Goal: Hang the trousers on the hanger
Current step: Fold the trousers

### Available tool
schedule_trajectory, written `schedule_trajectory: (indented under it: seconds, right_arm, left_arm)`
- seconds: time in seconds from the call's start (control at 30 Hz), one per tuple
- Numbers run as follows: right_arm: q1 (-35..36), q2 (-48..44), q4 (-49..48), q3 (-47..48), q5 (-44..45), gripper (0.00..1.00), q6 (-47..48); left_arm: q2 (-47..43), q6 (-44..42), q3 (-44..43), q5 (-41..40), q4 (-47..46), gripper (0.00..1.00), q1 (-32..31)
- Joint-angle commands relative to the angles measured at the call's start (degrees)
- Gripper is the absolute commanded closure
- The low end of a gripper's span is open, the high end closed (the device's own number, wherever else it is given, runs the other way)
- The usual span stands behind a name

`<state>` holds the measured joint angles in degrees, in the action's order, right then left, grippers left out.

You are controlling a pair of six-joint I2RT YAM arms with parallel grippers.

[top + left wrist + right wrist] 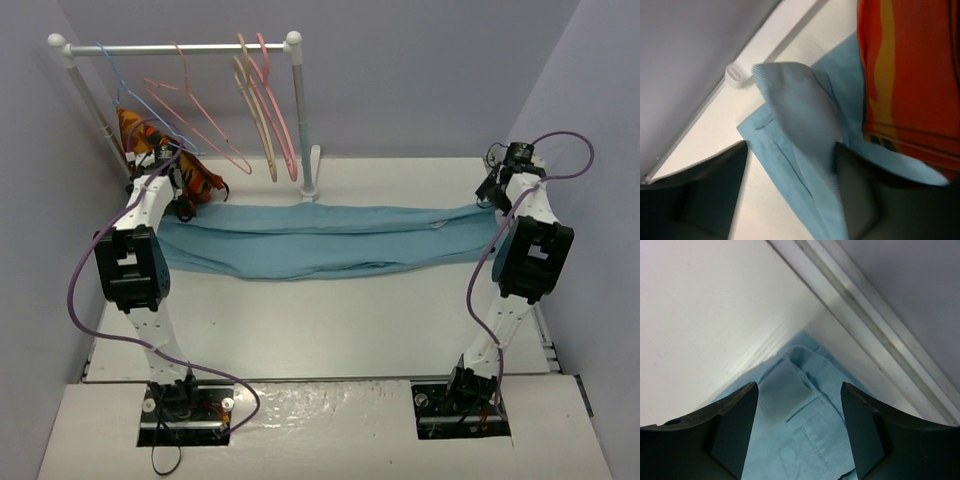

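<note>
The light blue-teal trousers (330, 240) lie stretched flat across the table from left to right. My left gripper (180, 203) is at their left end and my right gripper (491, 192) at their right end. In the left wrist view the left gripper (790, 167) is open, and a raised fold of the trousers (800, 115) leans against one finger (865, 200). In the right wrist view the right gripper (799, 392) is open, straddling a trouser corner (805, 415) that lies on the table. The salmon-pink wire hanger (195, 115) hangs on the rail.
A white rail (180, 47) on posts stands at the back left. It carries a blue wire hanger (125, 85) and thicker pink and beige hangers (265, 110). An orange patterned cloth (150, 140) hangs beside the left gripper. Walls close in on both sides.
</note>
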<state>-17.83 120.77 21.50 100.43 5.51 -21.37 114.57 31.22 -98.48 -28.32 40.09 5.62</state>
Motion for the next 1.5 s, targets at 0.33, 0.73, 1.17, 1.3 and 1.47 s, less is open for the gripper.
schedule_trajectory:
  seconds: [0.33,0.73,1.17,1.3,1.47]
  right_arm:
    - [2.94,-14.25,-4.11,0.88,-9.1,0.11,4.38]
    - [19.04,-18.34,-10.31,-19.04,-13.52,0.42,1.03]
    - [30.46,-7.67,-18.67,-17.35,-12.74,0.42,-1.33]
    - [30.66,-3.07,-19.75,-12.03,-11.57,0.42,-0.54]
    - [30.89,1.36,-20.28,-4.82,-12.01,0.41,0.5]
  left_arm:
    - [-25.89,-2.11,13.84,14.51,-11.13,0.19,0.17]
    - [-28.25,-0.66,29.19,21.77,-13.49,0.39,-10.31]
    - [-27.05,4.11,36.97,21.02,-18.45,0.41,-19.45]
    - [-29.91,3.66,38.6,20.65,-19.27,0.41,-19.78]
    - [-33.05,2.7,40.56,20.81,-19.39,0.4,-19.85]
